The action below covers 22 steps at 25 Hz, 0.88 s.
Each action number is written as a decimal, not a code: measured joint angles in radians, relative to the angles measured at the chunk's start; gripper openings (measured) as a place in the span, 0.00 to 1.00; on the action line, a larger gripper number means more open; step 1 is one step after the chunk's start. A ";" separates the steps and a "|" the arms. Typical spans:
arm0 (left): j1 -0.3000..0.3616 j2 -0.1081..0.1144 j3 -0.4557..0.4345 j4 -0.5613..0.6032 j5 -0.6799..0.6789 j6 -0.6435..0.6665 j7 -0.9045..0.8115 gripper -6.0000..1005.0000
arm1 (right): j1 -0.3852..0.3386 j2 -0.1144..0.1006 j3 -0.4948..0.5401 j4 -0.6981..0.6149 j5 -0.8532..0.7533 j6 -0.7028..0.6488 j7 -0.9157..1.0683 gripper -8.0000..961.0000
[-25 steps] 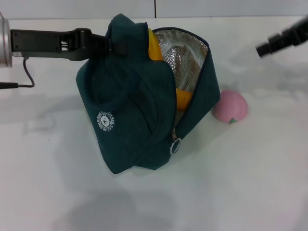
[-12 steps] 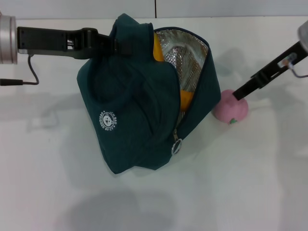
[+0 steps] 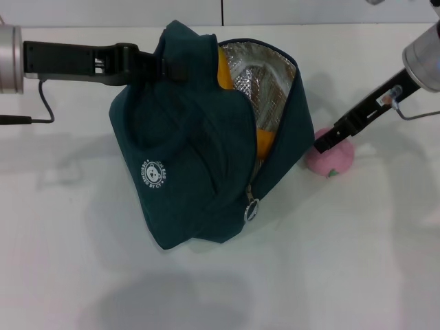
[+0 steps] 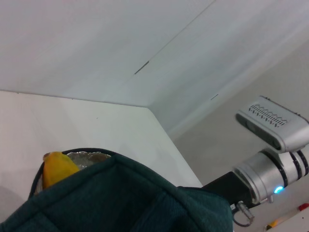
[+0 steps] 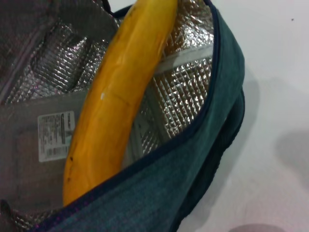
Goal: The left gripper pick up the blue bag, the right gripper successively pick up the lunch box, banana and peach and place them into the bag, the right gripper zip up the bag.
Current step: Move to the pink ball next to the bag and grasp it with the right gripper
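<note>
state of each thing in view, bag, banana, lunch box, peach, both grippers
blue bag: unzipped, held up at its top
banana: inside bag
lunch box: inside bag, under banana
peach: on table, outside bag
left gripper: gripping bag's top
right gripper: at the peach

In the head view, we see the left pincer tips buried in the blue bag fabric; their grip is not visible. The right pincer covers part of the peach; its finger gap is too small to judge. The banana shows only partly. The lunch box appears dim behind it.
</note>
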 joint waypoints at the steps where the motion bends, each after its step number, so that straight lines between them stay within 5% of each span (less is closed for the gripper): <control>1: 0.001 0.000 0.000 0.000 0.000 0.000 0.002 0.08 | 0.000 0.000 -0.001 -0.015 0.000 -0.008 0.004 0.59; 9: 0.002 0.000 0.000 0.000 0.000 0.000 0.008 0.08 | -0.002 -0.002 -0.002 -0.011 -0.027 -0.003 0.012 0.84; 22: 0.003 -0.002 0.000 0.000 0.000 0.000 0.008 0.08 | -0.006 0.004 -0.008 0.026 -0.055 0.042 0.011 0.84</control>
